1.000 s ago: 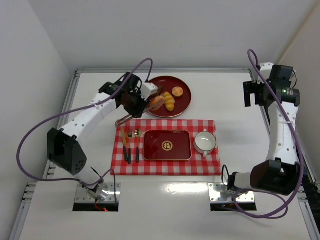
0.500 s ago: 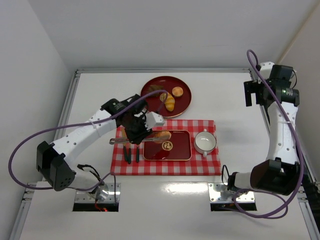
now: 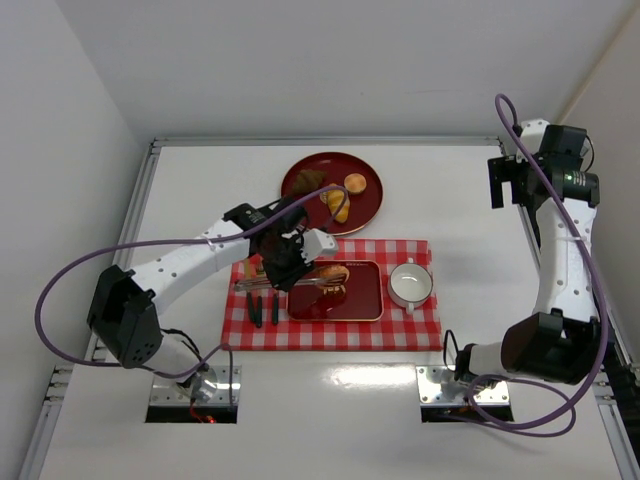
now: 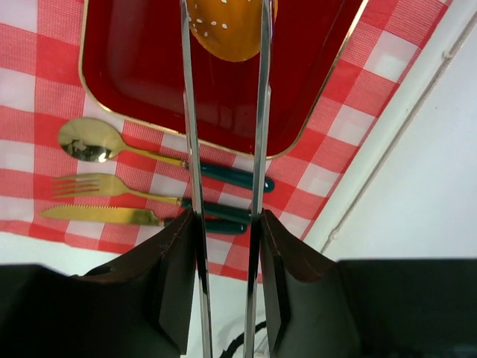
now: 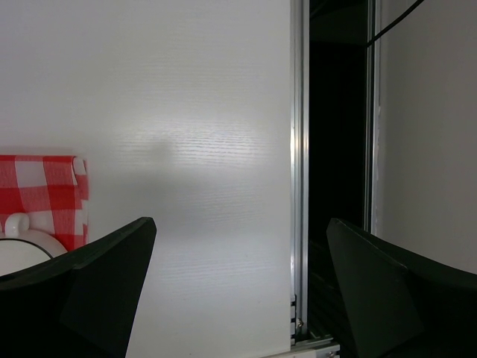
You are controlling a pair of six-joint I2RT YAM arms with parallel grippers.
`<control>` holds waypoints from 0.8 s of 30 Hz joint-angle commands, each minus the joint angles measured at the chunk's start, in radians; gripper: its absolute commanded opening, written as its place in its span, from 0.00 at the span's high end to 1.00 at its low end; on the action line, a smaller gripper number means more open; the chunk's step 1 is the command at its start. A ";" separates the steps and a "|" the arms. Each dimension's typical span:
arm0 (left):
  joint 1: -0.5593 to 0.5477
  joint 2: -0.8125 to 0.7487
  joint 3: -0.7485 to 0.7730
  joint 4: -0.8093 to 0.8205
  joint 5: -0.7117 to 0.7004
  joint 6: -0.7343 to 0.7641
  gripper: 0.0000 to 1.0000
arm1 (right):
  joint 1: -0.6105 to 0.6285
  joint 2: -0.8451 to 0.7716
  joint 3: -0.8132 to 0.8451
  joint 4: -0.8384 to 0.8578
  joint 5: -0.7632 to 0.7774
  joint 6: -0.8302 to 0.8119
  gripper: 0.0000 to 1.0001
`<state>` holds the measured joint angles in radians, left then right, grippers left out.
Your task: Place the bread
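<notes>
The left gripper (image 4: 225, 231) is clamped around the middle of a pair of tongs (image 4: 262, 149), and the tong blades pinch the bread (image 4: 227, 30) between their tips. The bread hangs over the red tray (image 4: 134, 74), toward 12 o'clock of the tray centre in the top view (image 3: 331, 273); whether it touches the tray floor cannot be told. Handling judgement: the bread is probably light and soft, with a smooth, seed-speckled golden crust that could slip against polished metal and dent under excess pressure. The best hold is across its widest part, blades on opposite flanks, as here. In the top view its long axis appears to run along the 9–3 o'clock line, roughly in line with the tongs, which reach in from 9 o'clock; the wrist view crops its far end, so no pointed end can be identified. The right gripper (image 5: 240, 231) is spread wide, holds nothing, and sits well apart at 2 o'clock of the table.
</notes>
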<state>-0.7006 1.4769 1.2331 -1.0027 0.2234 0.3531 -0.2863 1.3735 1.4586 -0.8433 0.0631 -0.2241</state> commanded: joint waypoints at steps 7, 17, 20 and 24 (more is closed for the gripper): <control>-0.008 0.033 -0.073 0.125 0.030 -0.037 0.91 | -0.005 -0.017 0.013 0.024 -0.025 0.019 0.01; -0.008 0.063 -0.106 0.176 0.019 -0.059 0.64 | -0.005 -0.007 0.022 0.024 -0.034 0.019 0.01; -0.008 0.063 -0.115 0.176 0.019 -0.059 0.59 | -0.005 -0.007 0.031 0.024 -0.034 0.019 0.01; -0.008 0.063 -0.115 0.176 0.019 -0.059 0.54 | -0.005 -0.007 0.031 0.015 -0.034 0.019 0.01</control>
<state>-0.7006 1.5421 1.1217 -0.8555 0.2249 0.3004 -0.2863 1.3739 1.4586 -0.8440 0.0475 -0.2237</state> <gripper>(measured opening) 0.452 0.992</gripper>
